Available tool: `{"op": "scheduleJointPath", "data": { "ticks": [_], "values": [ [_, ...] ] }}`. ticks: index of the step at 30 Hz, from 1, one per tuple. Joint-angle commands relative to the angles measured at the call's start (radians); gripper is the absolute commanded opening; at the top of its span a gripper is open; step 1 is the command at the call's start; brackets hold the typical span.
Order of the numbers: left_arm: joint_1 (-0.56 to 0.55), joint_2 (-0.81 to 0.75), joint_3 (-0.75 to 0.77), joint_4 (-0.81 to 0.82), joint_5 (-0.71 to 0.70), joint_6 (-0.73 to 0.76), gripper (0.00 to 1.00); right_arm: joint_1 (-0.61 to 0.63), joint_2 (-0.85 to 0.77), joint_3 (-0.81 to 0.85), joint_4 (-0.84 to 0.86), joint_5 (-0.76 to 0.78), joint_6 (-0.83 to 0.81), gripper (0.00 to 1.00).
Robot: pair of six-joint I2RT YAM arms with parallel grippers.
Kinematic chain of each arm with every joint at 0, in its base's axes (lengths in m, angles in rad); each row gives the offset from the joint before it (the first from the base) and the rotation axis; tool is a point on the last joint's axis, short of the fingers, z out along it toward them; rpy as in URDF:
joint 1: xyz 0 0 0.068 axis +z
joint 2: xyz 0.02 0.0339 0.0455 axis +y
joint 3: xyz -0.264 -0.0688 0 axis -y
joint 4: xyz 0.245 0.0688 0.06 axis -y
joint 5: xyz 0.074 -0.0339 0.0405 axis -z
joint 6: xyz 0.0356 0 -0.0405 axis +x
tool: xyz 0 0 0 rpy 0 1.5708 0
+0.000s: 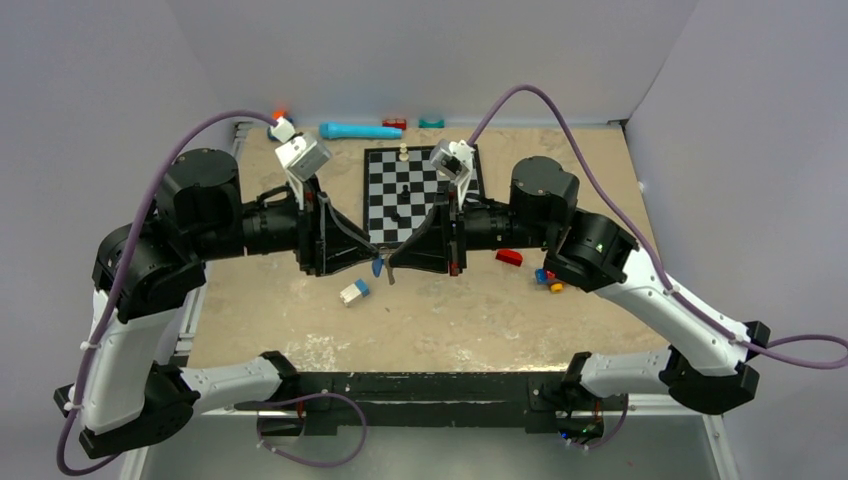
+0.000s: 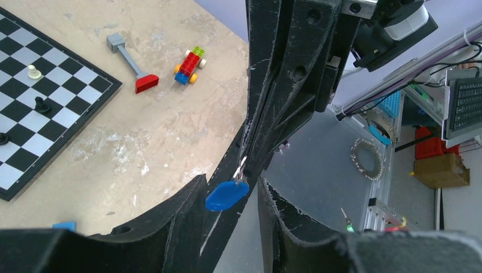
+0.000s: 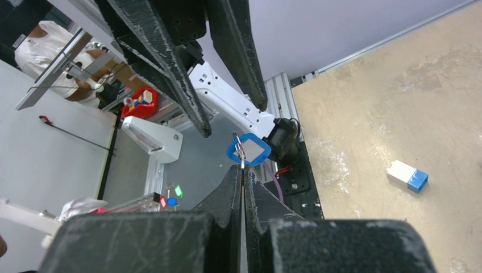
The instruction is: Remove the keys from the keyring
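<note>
From above, the left gripper (image 1: 366, 262) and right gripper (image 1: 393, 268) meet over mid-bench, with the keyring's tag a blue speck between them. The left wrist view shows rough black left fingers spread apart around a glossy oval tag. The right wrist view shows the right fingers pinched onto the thin metal key, the blue-rimmed tag on its ring pale.

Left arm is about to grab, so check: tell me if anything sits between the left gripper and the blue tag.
Nothing visible does. The key hangs in the air, pinched by the shut right gripper, with the keyring's blue tag between the fingers of the open left gripper.
</note>
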Motion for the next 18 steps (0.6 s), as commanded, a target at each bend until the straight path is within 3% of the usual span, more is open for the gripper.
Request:
{"op": "scheduleJointPath", "data": {
  "ticks": [1, 12, 18],
  "values": [
    [0.001, -0.008, 0.036, 0.000, 0.017, 0.025, 0.43, 0.004, 0.001, 0.040, 0.005, 0.014, -0.011, 0.00],
    [0.000, 0.022, 0.037, -0.008, 0.003, 0.050, 0.41, 0.004, 0.017, 0.052, 0.005, -0.007, -0.007, 0.00],
    [-0.001, 0.040, 0.043, -0.010, 0.014, 0.059, 0.35, 0.004, 0.025, 0.055, 0.002, -0.013, -0.007, 0.00]
  ]
}}
